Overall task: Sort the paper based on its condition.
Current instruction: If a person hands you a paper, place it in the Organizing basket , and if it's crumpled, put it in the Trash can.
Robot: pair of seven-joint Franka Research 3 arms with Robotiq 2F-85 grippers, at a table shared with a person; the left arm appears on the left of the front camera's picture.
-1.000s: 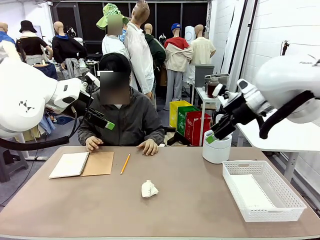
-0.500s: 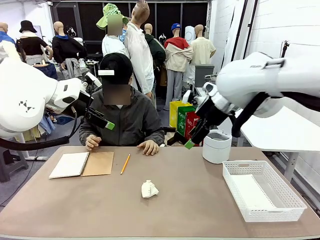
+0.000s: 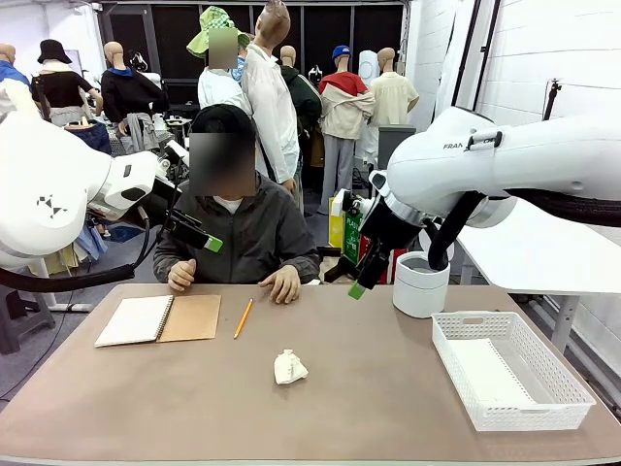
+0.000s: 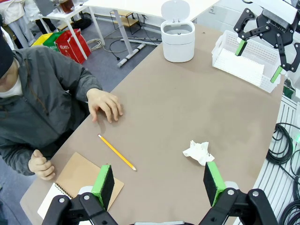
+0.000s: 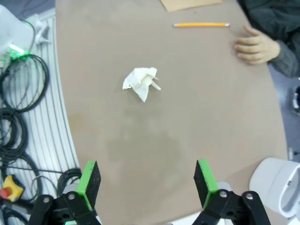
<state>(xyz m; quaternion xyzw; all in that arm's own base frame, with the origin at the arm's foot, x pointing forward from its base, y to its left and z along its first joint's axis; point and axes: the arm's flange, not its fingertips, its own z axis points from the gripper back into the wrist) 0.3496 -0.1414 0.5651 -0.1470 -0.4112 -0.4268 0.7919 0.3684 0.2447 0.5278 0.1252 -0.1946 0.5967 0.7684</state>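
White crumpled paper [image 3: 289, 366]: one balled sheet lies near the middle of the brown counter [image 3: 388, 408], touching nothing, well apart from both grippers.
Flat paper [image 3: 493, 374]: a smooth white sheet appears to lie in the white mesh basket [image 3: 555, 408] at the robot's right; judged already sorted.
Bin [image 3: 421, 283]: white, lid up, standing behind the basket; likely where the crumpled sheet belongs.
Left to do: the crumpled paper is not yet picked up.
Right gripper [image 3: 358, 288]: empty, fingers spread wide, raised over the counter's far side and pointing down; in its wrist view the crumpled paper lies ahead.
Left gripper [image 3: 209, 241]: empty, spread, raised near the person.
Notebook [image 3: 160, 318], pencil [image 3: 243, 317]: untouched before the person.
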